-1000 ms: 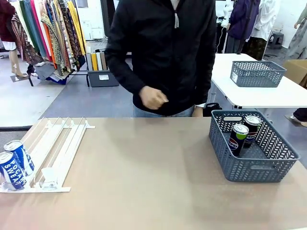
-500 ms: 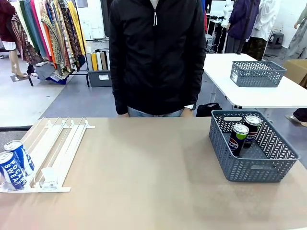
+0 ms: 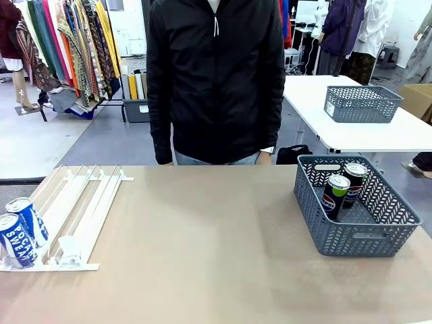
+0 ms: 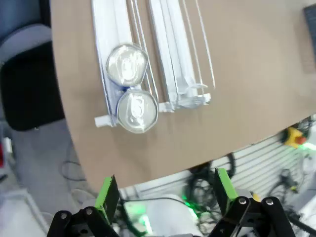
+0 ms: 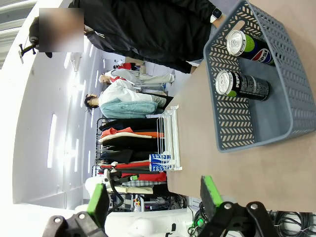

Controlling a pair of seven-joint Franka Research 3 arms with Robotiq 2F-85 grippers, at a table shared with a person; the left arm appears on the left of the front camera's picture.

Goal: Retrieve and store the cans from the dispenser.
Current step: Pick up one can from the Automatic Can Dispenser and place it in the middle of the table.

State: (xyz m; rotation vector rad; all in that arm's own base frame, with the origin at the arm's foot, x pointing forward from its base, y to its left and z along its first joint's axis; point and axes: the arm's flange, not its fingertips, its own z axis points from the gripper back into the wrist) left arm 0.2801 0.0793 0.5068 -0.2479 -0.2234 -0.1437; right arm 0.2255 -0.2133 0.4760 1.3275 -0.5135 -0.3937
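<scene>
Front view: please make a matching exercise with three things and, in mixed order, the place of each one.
Things:
1. blue cans
2. black cans
3. person

Places:
A. in the grey basket
B. behind the far edge of the table
C. at the low end of the white rack

Pairs: 1-C, 2-A, 3-B

Shop-like room; full clothes rack (image 3: 74, 40); white table (image 3: 398, 138) with grey basket (image 3: 361, 103) behind
</scene>
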